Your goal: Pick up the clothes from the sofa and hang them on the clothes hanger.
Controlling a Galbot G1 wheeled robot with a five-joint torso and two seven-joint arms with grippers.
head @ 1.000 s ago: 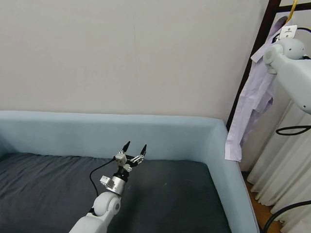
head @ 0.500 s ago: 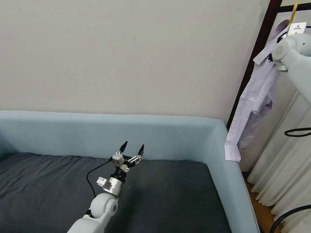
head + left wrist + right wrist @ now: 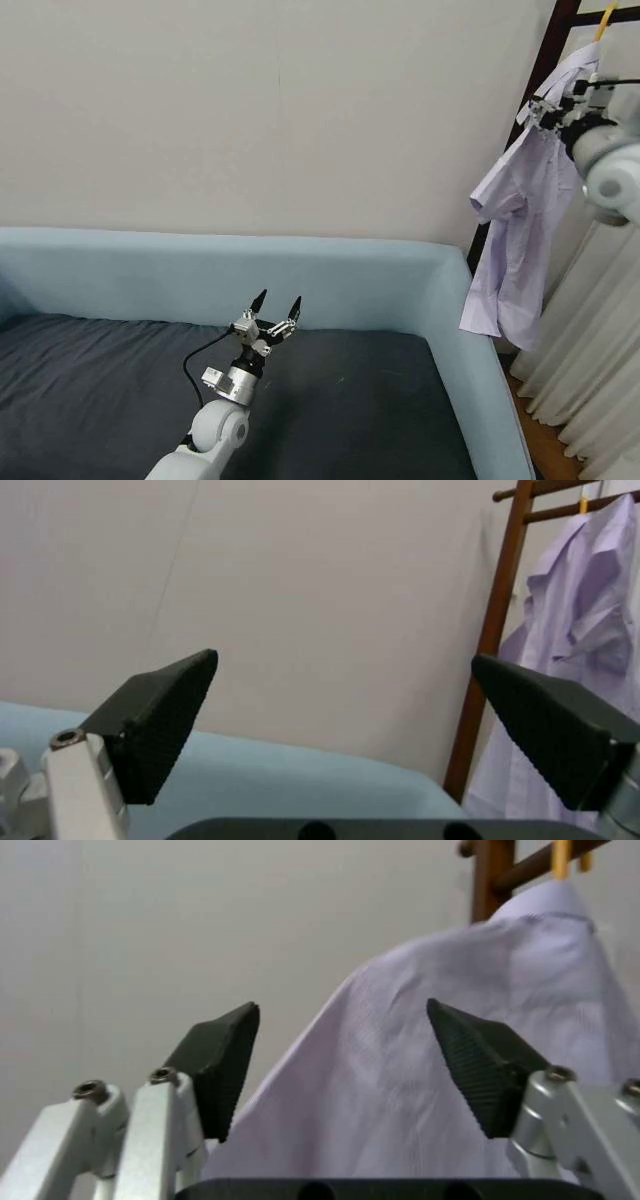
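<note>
The lavender shirt [image 3: 518,215] hangs at the far right, off the sofa [image 3: 455,330]. Its collar sits on a yellow hanger [image 3: 606,16] hooked to a dark wooden rack [image 3: 545,70]. One short sleeve juts out to the left and the tail drops past the top edge of the sofa's right armrest [image 3: 470,400].

The right hand [image 3: 545,108] is raised high on the right, level with the shirt's shoulder and pointing at it. In the right wrist view the right hand [image 3: 342,1006] has its two dark fingers [image 3: 225,1057] spread wide and grips nothing. The shirt [image 3: 420,1087] bulges just beyond the fingertips, under the hanger [image 3: 560,855] and the rack's post [image 3: 492,870]. Whether the tips touch the cloth cannot be told.

The left hand [image 3: 278,300] is low and near, above the dark grey seat cushion [image 3: 100,400]. It points up toward the pale blue backrest [image 3: 150,275], fingers parted in a V and empty. In the left wrist view the left hand [image 3: 342,660] has its pads [image 3: 160,712] well apart, with the plain wall [image 3: 320,592] between them. The rack [image 3: 497,637] and the shirt [image 3: 590,630] stand far off to the right.

The armrest lies between the seat cushion and the rack. White curtain [image 3: 590,350] folds hang just behind and to the right of the shirt.
</note>
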